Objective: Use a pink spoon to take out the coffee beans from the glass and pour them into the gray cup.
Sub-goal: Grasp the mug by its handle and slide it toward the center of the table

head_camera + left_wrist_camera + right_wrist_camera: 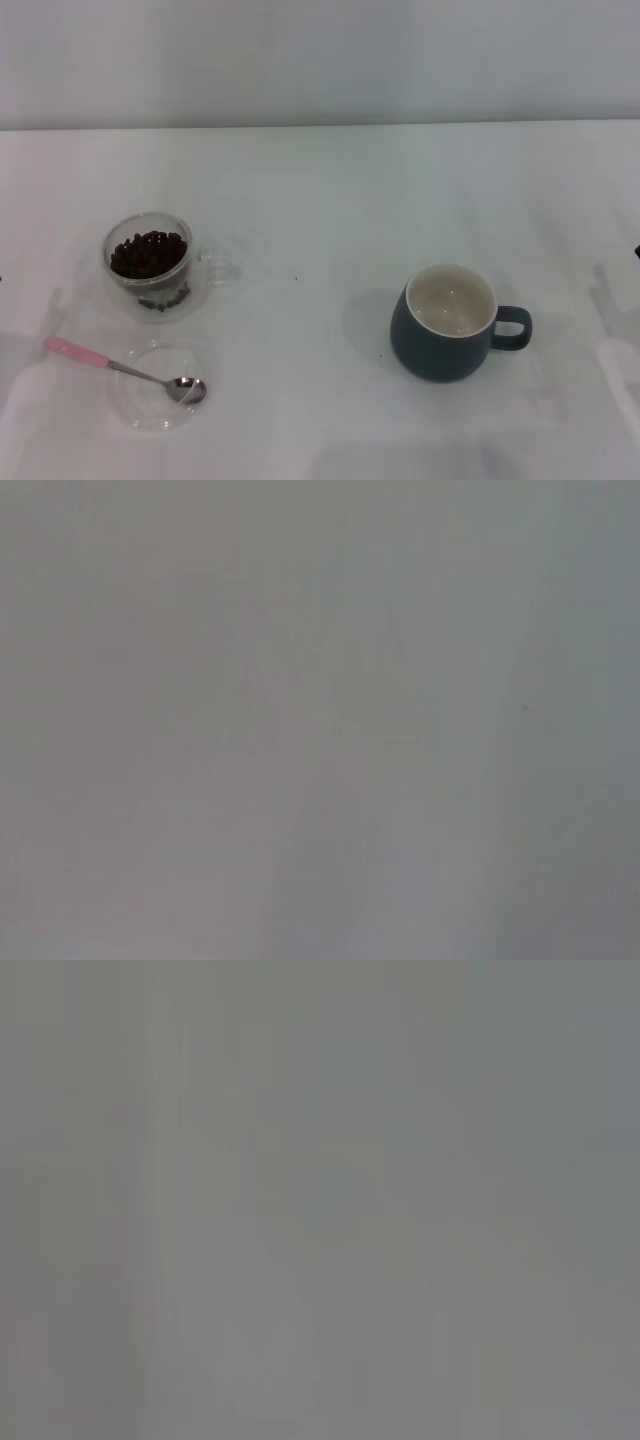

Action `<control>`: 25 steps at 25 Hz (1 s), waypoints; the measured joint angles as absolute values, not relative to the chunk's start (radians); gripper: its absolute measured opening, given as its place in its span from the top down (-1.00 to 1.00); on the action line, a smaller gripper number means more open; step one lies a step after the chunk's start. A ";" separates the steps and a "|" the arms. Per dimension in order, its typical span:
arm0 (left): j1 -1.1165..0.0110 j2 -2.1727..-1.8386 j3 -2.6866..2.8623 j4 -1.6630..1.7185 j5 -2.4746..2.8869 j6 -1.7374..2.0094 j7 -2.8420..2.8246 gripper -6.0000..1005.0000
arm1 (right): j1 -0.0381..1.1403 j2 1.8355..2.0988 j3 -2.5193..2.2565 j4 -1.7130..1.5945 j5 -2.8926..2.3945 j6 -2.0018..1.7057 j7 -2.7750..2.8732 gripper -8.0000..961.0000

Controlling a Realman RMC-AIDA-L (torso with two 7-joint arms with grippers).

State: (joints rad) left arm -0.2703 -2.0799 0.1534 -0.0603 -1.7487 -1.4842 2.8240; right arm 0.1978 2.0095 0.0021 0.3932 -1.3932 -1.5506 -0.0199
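**Everything laid out, nothing yet picked up**

On the white table (320,200) the glass (150,265) stands at about nine o'clock from the centre of the head view, its clear side handle turned toward three o'clock. The coffee beans (148,252) fill its inner bowl in a dark, heaped mass; the double wall makes them seem to float above the base. Just beside it, toward six o'clock, lies a flat clear saucer (135,400), and the pink spoon (120,366) rests across it: the shiny metal bowl sits inside the saucer at its four o'clock side, while the slim pale handle sticks out past the rim toward ten o'clock. I judge it is propped this way so the handle stands slightly off the table and is easy to pinch (a spoon lying flat would be harder to lift).

The gray cup (452,322) stands well apart at about four o'clock from the centre, rounded, matte and dark outside, cream and smooth inside, its loop handle pointing to three o'clock. It looks empty, so no transfer has begun.

Neither the left gripper nor the right gripper appears in any view; both wrist views show only a blank pale surface, so whether their fingers are apart or together cannot be told.
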 joint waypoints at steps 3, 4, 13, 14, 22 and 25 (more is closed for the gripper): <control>-0.274 -2.078 0.153 -0.062 -1.749 -1.480 2.824 -0.74 | 0.198 2.010 0.002 0.393 -1.393 -1.551 -0.020 -0.75; -0.274 -2.079 0.153 -0.062 -1.749 -1.480 2.824 -0.74 | 0.198 2.010 0.001 0.393 -1.392 -1.550 -0.016 -0.74; -0.276 -2.079 0.153 -0.061 -1.749 -1.475 2.824 -0.74 | 0.192 2.007 -0.077 0.373 -1.393 -1.546 0.046 -0.70; -0.276 -2.079 0.153 -0.061 -1.749 -1.471 2.824 -0.74 | 0.189 2.007 -0.103 0.370 -1.393 -1.547 0.046 -0.70; -0.279 -2.079 0.153 -0.059 -1.748 -1.466 2.824 -0.74 | 0.129 2.005 -0.252 0.349 -1.392 -1.595 0.058 -0.66; -0.279 -2.078 0.158 -0.058 -1.747 -1.465 2.824 -0.74 | 0.115 2.005 -0.327 0.331 -1.393 -1.601 0.111 -0.65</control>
